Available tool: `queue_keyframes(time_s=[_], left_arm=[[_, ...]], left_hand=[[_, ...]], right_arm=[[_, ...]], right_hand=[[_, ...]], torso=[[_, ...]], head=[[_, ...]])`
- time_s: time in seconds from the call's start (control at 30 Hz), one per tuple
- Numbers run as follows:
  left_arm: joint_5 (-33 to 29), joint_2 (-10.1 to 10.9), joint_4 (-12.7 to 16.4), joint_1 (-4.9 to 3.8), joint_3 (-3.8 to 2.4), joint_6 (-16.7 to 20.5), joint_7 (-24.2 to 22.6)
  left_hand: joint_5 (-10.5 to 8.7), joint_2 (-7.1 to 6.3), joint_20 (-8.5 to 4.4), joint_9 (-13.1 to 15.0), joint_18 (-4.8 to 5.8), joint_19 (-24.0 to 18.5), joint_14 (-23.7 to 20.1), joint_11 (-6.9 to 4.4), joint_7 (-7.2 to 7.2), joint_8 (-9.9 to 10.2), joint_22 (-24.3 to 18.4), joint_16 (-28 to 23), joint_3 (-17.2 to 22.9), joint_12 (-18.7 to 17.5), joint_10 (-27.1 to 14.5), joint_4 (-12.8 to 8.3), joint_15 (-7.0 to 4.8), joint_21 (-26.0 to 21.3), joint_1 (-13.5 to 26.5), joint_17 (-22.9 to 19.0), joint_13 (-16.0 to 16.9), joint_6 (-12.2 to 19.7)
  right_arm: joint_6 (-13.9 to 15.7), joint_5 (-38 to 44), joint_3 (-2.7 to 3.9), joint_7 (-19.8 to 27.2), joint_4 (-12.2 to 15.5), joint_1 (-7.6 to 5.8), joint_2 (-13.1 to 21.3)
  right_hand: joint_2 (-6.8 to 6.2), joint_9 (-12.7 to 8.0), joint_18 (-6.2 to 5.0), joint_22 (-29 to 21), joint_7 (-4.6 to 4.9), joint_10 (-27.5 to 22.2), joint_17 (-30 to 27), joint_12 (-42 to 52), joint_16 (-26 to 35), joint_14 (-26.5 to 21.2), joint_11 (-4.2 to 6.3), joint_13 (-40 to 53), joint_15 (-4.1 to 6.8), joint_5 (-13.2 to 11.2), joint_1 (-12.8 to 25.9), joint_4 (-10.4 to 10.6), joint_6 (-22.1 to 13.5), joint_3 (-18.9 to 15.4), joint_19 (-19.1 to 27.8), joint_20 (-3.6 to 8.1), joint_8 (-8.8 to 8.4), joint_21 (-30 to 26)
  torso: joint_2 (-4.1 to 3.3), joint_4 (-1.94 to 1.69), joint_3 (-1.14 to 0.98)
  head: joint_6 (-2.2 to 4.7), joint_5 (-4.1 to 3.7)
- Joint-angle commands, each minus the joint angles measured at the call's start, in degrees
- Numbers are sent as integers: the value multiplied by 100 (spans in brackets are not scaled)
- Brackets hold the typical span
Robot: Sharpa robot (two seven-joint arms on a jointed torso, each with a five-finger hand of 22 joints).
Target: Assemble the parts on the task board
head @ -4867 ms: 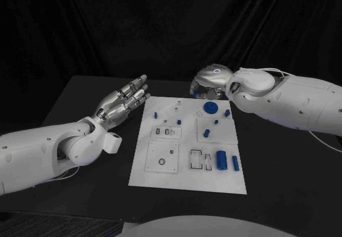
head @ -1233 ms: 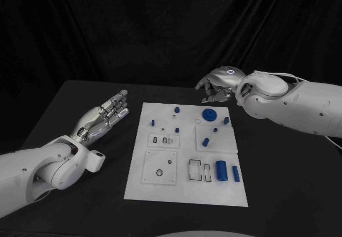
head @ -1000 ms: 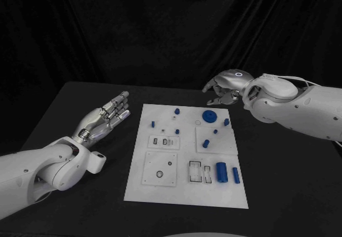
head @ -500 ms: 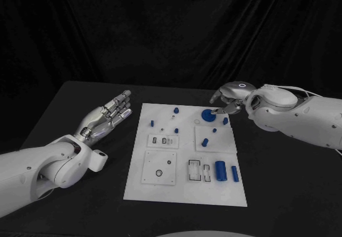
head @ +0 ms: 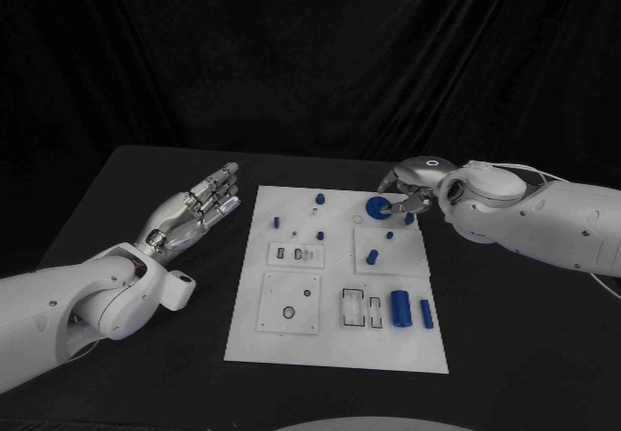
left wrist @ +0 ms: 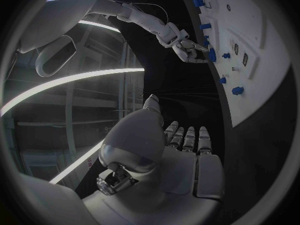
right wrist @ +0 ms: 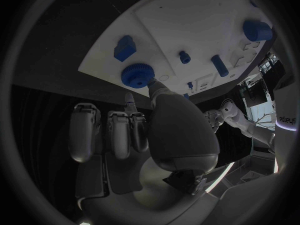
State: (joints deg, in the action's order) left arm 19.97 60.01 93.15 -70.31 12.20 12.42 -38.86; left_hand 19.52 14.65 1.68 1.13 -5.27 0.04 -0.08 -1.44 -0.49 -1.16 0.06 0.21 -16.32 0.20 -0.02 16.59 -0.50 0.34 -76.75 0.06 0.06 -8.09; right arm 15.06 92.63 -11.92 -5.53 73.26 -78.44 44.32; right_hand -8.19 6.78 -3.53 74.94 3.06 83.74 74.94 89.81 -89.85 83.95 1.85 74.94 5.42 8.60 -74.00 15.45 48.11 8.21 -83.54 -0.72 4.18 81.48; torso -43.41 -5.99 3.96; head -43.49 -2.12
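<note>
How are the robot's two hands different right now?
The left hand is held up beside the task board, fingers stretched out straight and holding nothing. The right hand has its fingers bent down, with fingertips right at the round blue gear at the board's far end. The left hand is off the board; the right hand reaches over its edge. Both are silver, on white arms.

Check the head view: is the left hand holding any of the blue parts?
No. The left hand is held up open off the task board's left edge with its fingers straight and nothing in it.
</note>
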Motion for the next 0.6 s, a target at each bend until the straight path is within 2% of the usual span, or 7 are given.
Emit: queue_keyframes(time_s=[0.03, 0.17, 0.27, 0.4, 0.57, 0.6], left_arm=[[-28, -6, 7, -11, -4, -101, -1029], [-28, -9, 2, -11, -4, -124, -1018], [-28, -10, -3, -11, -4, -138, -1010], [-28, -19, -14, -10, -4, -158, -1004], [-28, -34, -24, -10, -4, -182, -998], [-28, -35, -25, -10, -4, -185, -997]], left_hand=[[25, 3, 47, 7, -79, -4, 8, 31, 21, -1, -6, -21, 33, -20, 2, 5, 55, -34, -77, -6, -6, 7], [38, 1, 61, 7, -82, -4, 8, 33, 22, -1, -6, -21, 36, -20, 2, 4, 65, -34, -88, -6, -6, 7], [48, 0, 72, 6, -86, -4, 8, 35, 23, -1, -6, -21, 38, -20, 2, 4, 72, -34, -96, -6, -6, 8], [67, -1, 93, 6, -93, -4, 8, 41, 22, -1, -6, -21, 43, -20, 2, 3, 85, -34, -111, -6, -6, 11], [81, -2, 109, 7, -101, -4, 8, 54, 28, -1, -6, -21, 47, -20, 2, 3, 91, -34, -124, -6, -6, 8], [81, -2, 109, 7, -101, -4, 8, 54, 28, -1, -6, -21, 47, -20, 2, 3, 91, -34, -124, -6, -6, 8]], right_arm=[[34, 2, 2, -129, -49, 42, -37], [45, 2, 2, -122, -87, 72, -77], [29, 2, 2, -120, -111, 87, -103], [-17, 2, 3, -137, -146, 111, -137], [-138, 59, 3, -191, -201, 152, -172], [-156, 68, 3, -198, -208, 157, -176]], right_hand=[[-5, 8, 61, 653, -3, 626, 1506, 19, -15, 605, 0, 1506, -14, -37, -61, -39, 34, 10, -13, -35, 29, -2], [16, 20, 64, 664, 4, 626, 1506, 19, -15, 605, -6, 1506, -20, -4, -90, -56, 47, 19, -21, -41, 41, 6], [50, 49, 65, 672, 17, 626, 1506, 19, -15, 605, -16, 1506, -32, 108, -119, -87, 86, 27, -25, -53, 72, 7], [91, 127, 63, 678, 24, 626, 1506, 19, -15, 605, -26, 1506, -38, 353, -186, -187, 169, 40, -27, -65, 143, -3], [129, 279, 134, 902, 43, 626, 1506, 19, -15, 605, -29, 1506, -35, 698, -264, -358, 256, 62, -198, -60, 291, 219], [132, 285, 134, 903, 44, 626, 1506, 19, -15, 605, -29, 1506, -36, 705, -265, -364, 256, 63, -199, -60, 298, 219]], torso=[[0, -6, 7], [2, -6, 6], [6, 5, 3], [1, 1, -6], [1, -3, -2], [2, 0, 0]], head=[[1, 13], [-11, 15], [-29, 24], [-30, 26], [-32, 22], [-36, 24]])
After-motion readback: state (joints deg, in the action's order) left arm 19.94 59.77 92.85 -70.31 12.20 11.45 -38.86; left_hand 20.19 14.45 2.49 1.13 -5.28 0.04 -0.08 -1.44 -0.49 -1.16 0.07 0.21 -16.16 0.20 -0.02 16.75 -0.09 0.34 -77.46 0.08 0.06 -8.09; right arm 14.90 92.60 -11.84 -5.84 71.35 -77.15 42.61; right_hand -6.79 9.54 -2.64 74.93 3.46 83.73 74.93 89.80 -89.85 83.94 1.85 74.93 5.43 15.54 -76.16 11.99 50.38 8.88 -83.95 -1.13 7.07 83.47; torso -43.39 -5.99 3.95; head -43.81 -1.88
